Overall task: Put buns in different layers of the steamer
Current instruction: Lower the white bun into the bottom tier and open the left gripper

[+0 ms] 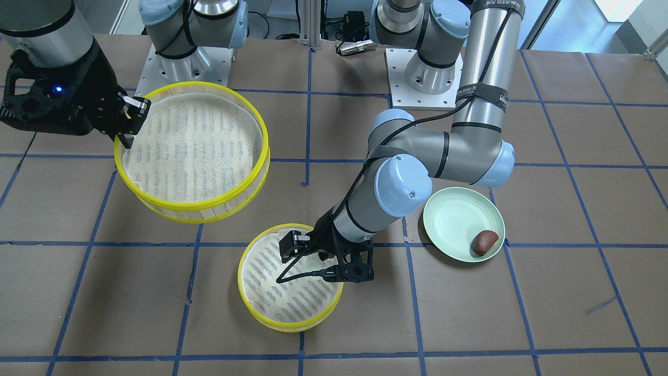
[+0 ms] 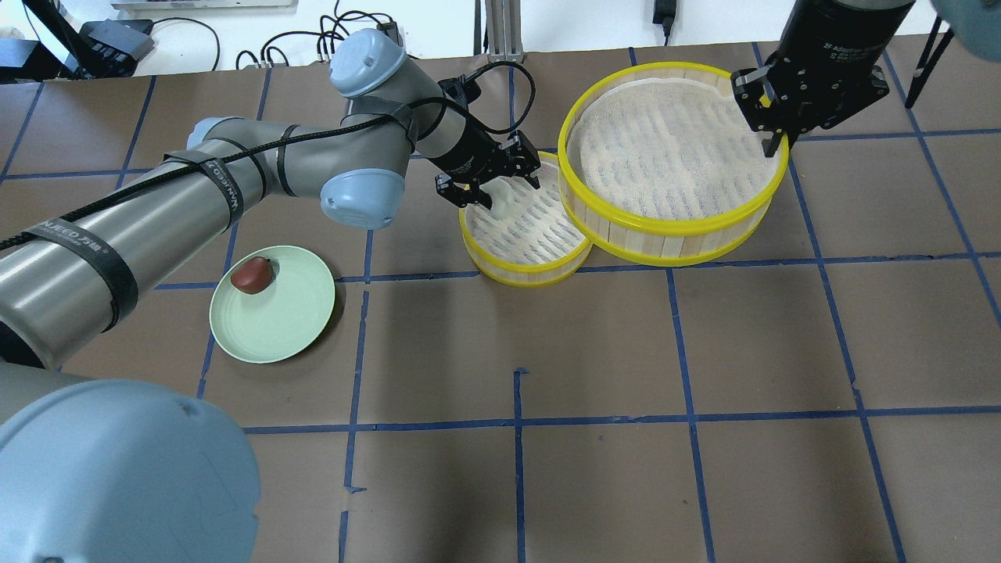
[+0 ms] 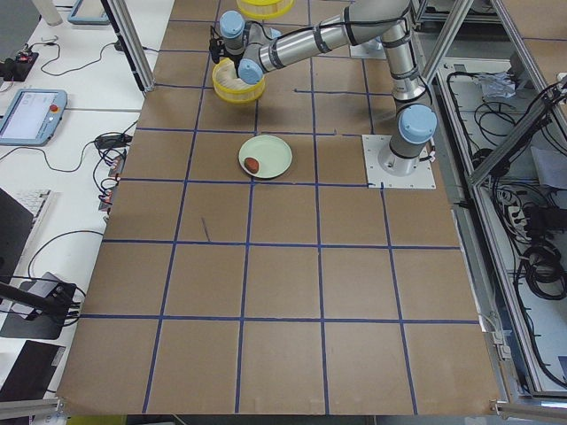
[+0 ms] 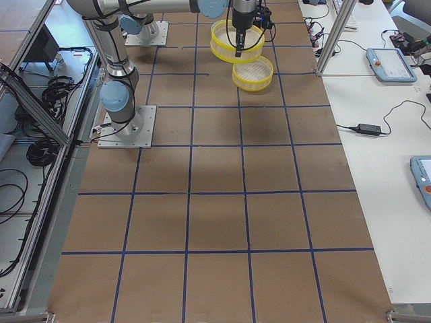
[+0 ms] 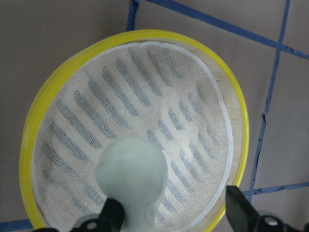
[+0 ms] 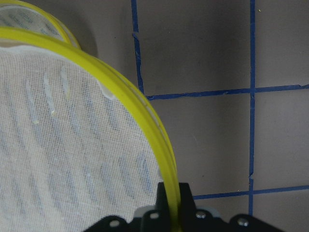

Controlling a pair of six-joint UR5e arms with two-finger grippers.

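The white bun [image 5: 133, 181] is in the air above the mesh of the smaller steamer layer [image 2: 520, 274], near its rim. My left gripper [image 2: 500, 191] is open just above it, one finger [image 5: 113, 212] close beside the bun and the other [image 5: 239, 212] well apart. The reddish-brown bun [image 2: 252, 274] lies on the pale green plate [image 2: 293, 324]. My right gripper [image 2: 774, 141] is shut on the yellow rim [image 6: 135, 111] of the larger-looking steamer layer [image 2: 672, 231] and holds it raised; in the overhead view its edge overlaps the smaller layer.
The plate [image 1: 454, 219] sits under my left arm's elbow, with the brown bun [image 1: 485, 242] at its edge. The raised layer [image 1: 198, 203] hangs beside the smaller one [image 1: 282, 326]. Brown table with a blue tape grid; both arm bases stand at the robot's side.
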